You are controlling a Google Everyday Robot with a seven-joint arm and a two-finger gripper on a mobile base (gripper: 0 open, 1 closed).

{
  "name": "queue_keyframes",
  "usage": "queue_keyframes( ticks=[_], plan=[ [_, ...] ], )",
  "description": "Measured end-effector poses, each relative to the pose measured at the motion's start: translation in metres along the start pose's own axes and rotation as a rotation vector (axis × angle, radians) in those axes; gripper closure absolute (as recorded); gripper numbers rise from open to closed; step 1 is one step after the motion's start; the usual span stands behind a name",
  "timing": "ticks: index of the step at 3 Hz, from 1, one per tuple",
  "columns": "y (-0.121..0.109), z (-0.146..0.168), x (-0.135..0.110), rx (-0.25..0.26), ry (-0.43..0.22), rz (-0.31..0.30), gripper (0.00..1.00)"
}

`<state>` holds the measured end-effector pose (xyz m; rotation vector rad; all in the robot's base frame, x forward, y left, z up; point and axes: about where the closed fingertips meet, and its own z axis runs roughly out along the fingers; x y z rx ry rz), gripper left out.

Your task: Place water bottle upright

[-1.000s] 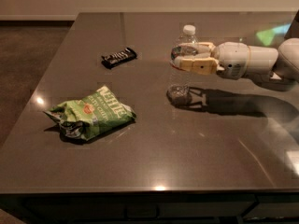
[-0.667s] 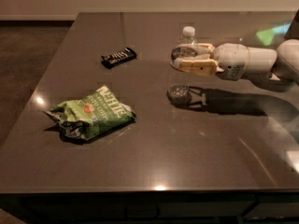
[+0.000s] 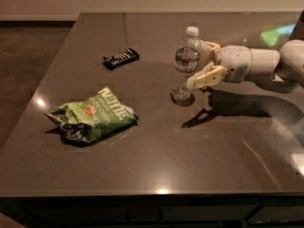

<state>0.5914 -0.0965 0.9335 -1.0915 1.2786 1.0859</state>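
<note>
Our gripper [image 3: 200, 64] sits just right of the water bottle [image 3: 185, 63], its jaws spread wide and gripping nothing. The bottle stands upright on the table [image 3: 142, 165], capped, and we cannot tell what it contains. We judge it placed. Next comes retreating rightward without nudging it.

The tool [image 3: 198, 64] sits right beside the water bottle [image 3: 186, 63] toward the counter's [image 3: 142, 165] right side, and it isn't gripping the bottle. The arm [image 3: 285, 63] runs off the right edge. Print on the bottle, the dark wrapper [image 3: 121, 58] and the green chip bag [image 3: 92, 120]: too blurred to read.
</note>
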Motion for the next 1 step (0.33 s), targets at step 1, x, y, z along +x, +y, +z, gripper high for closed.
queue_keyframes(
  ticks=[1],
  plan=[
    [0.0000, 0.0001, 0.0000, 0.000, 0.000, 0.000, 0.00]
  ],
)
